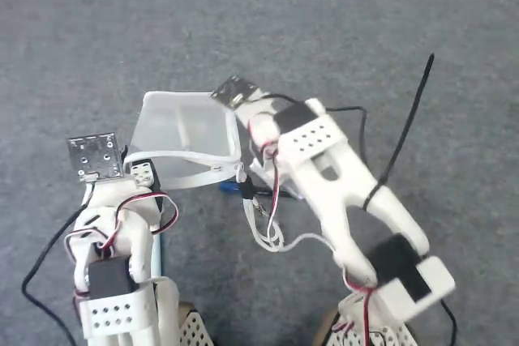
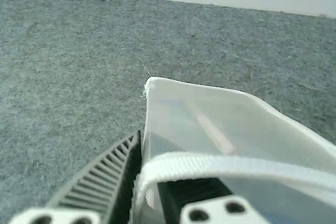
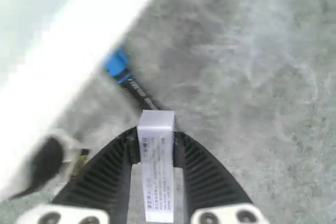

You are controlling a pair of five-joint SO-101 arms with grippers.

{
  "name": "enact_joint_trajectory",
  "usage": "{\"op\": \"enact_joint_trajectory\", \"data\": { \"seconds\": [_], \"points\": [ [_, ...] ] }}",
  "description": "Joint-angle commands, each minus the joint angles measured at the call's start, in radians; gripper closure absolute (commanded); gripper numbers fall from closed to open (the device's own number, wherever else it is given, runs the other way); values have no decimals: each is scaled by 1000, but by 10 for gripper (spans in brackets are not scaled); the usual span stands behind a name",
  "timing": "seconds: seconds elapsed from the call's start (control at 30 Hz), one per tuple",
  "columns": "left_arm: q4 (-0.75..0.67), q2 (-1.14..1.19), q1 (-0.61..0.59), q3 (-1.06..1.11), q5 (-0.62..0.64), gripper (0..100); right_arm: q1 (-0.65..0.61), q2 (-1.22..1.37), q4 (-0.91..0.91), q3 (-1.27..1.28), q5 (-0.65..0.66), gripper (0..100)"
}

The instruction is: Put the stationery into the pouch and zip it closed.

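Observation:
A translucent pouch (image 1: 185, 137) lies open on the grey carpet, its white zip edge (image 2: 220, 165) close to the left wrist camera. My left gripper (image 2: 149, 163) is shut on that edge at the pouch's near left corner (image 1: 150, 174). A thin pencil-like stick (image 2: 214, 132) shows through the pouch wall. My right gripper (image 3: 156, 136) is shut on a white labelled eraser (image 3: 156, 171) and hangs beside the pouch's near right corner (image 1: 247, 169). A black pen with a blue end (image 3: 126, 80) lies on the carpet just beyond the eraser, partly under the pouch (image 1: 231, 188).
Grey carpet (image 1: 422, 54) spreads around both arms, open behind and right of the pouch. White and black cables (image 1: 268, 228) trail between the arms. A black cable (image 1: 409, 119) arcs up to the right of the right arm.

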Motion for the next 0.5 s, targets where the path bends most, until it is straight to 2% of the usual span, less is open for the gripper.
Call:
{"op": "enact_joint_trajectory", "data": {
  "seconds": [0.0,0.47],
  "points": [
    [-31,-17,-5,-45,11,987,-51,-186,-42,63,-20,993],
    [-31,-17,-5,-45,11,987,-140,-610,-257,344,-170,993]
  ]
}}
